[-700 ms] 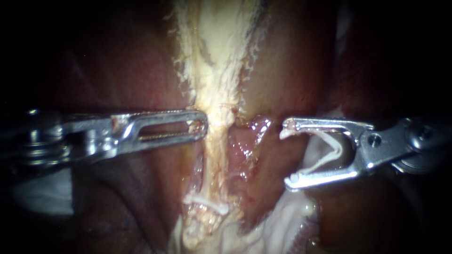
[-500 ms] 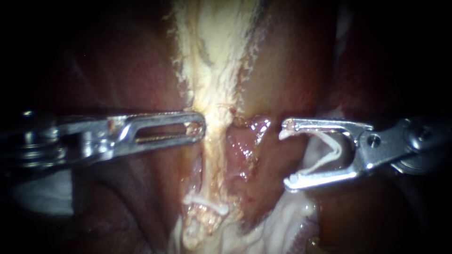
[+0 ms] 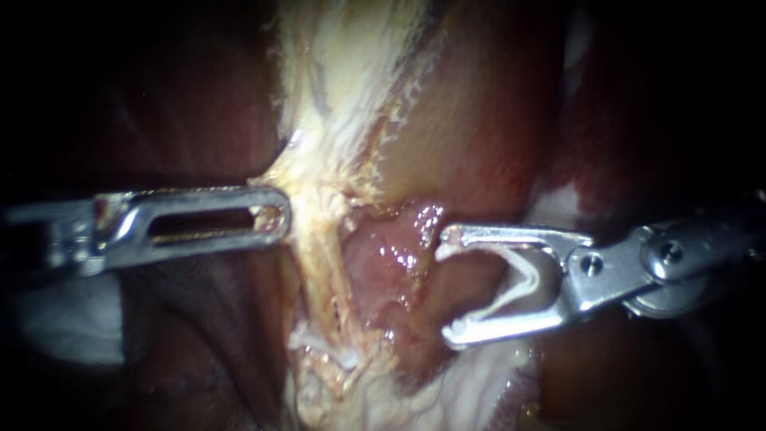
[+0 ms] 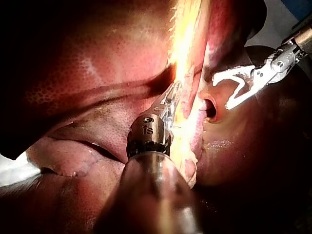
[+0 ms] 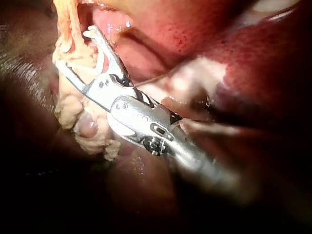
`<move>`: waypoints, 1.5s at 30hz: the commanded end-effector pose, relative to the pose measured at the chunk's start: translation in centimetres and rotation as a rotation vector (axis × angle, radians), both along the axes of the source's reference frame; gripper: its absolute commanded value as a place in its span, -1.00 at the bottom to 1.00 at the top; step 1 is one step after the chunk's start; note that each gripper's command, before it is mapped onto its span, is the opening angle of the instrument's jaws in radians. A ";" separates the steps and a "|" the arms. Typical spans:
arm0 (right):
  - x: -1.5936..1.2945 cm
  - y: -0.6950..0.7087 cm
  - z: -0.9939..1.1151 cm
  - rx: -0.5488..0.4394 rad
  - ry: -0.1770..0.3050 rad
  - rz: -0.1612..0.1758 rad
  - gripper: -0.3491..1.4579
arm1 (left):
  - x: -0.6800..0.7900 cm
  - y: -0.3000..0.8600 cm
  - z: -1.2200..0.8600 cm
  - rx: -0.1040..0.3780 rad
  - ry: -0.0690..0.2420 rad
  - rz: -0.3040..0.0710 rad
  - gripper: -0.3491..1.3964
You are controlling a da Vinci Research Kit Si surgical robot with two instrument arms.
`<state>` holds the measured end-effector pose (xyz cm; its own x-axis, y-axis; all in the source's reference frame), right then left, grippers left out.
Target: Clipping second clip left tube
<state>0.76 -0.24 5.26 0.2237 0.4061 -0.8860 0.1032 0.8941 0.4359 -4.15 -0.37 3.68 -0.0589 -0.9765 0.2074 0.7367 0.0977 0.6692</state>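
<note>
Dark red liver [image 3: 191,104] fills the background on both sides, with no desk in view. Down the middle runs a pale tissue band [image 3: 343,72], wide at the top and narrowing into the left tube [image 3: 323,263], a yellowish strand. Glistening pink tissue [image 3: 383,255] lies just right of that tube.

From the left comes the left instrument [image 3: 275,215]. Its slotted end effector is clamped on the edge of the pale tissue band where the band narrows, and the band is drawn out to a point toward it. The left wrist view shows the same grip [image 4: 173,95].

From the right comes the right instrument [image 3: 447,287]. Its end effector stands wide and carries a white loaded clip [image 3: 523,275], a V seated against both jaws. The tips are beside the pink tissue, right of the left tube and not around it.

Low on the left tube, a small white placed clip [image 3: 339,353] crosses it, partly blurred.
</note>
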 end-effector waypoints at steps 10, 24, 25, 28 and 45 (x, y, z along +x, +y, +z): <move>0.59 -0.32 0.54 0.072 -0.014 -0.046 0.05 | 0.01 -0.01 -0.02 0.000 0.001 -0.001 -1.00; 1.01 -0.44 0.84 0.098 -0.019 -0.073 0.05 | 0.00 -0.03 -0.05 0.000 0.002 -0.003 -1.00; 1.03 -0.44 0.85 0.098 -0.020 -0.072 0.05 | -0.01 -0.03 -0.05 0.000 0.003 -0.004 -1.00; 1.08 -0.45 0.88 0.096 -0.020 -0.072 0.05 | -0.01 -0.03 -0.06 0.000 0.003 -0.004 -1.00; 1.22 -0.57 0.75 0.157 0.030 -0.146 0.05 | -0.05 -0.06 -0.12 -0.002 0.003 -0.009 -1.00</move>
<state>1.99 -0.82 6.01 0.2655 0.5093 -0.8186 0.2467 0.7849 0.5683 -4.20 -0.43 3.56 -0.0677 -0.9755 0.2094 0.7401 0.0916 0.6662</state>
